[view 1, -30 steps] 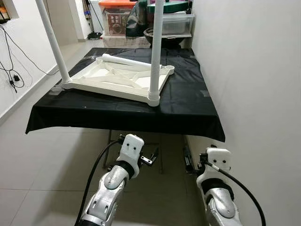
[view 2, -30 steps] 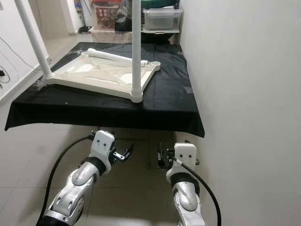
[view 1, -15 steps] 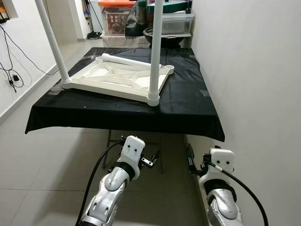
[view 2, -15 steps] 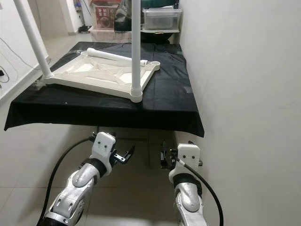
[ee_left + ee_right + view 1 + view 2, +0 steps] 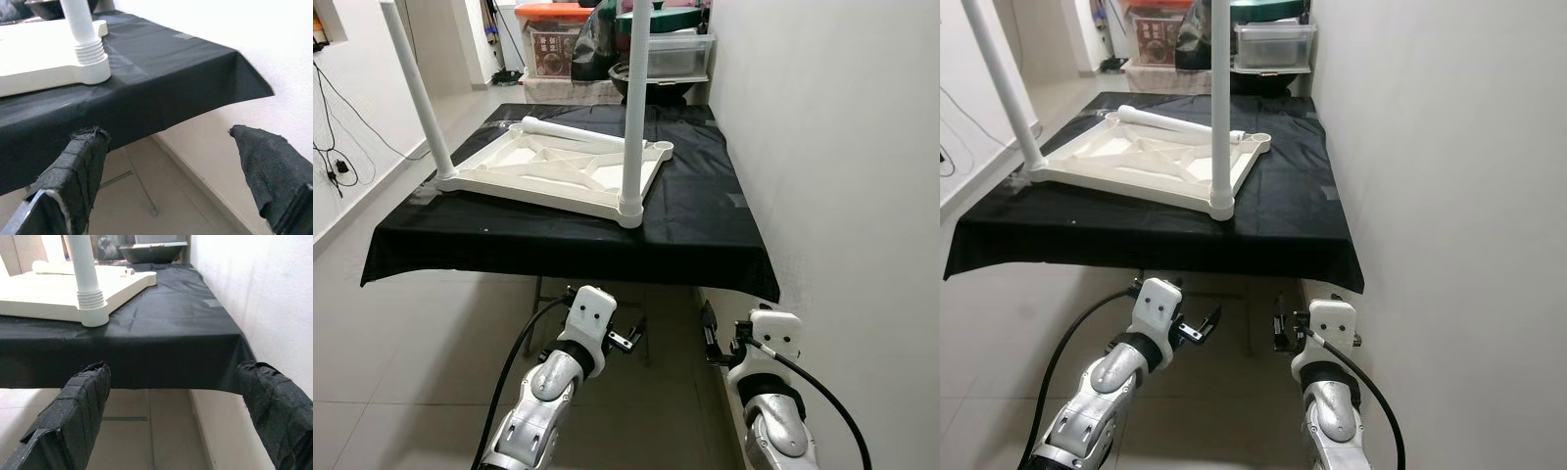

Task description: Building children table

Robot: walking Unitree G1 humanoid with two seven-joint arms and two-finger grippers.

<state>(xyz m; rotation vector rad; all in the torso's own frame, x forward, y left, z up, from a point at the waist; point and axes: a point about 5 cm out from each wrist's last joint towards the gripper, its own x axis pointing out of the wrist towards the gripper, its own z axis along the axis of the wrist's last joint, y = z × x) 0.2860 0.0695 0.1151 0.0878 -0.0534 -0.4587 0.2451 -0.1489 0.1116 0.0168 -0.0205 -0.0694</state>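
Black-draped work table (image 5: 705,235) against white wall. Tabletop (image 5: 558,168) inverted ahead of both grippers, exposing sockets; two legs (image 5: 634,98) upright, one loose leg (image 5: 573,130) lying behind. Left gripper (image 5: 628,335), right gripper (image 5: 708,331) in front of table edge, fingers wide, holding nothing.

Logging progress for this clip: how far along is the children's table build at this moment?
Done: two white legs stand screwed into the upturned tabletop, one at the near right corner, one at the near left corner. In hand: nothing; the left end effector and right end effector hang open in front of the black-covered table. Left: a loose leg lies across the far edge, and the far right socket is empty.
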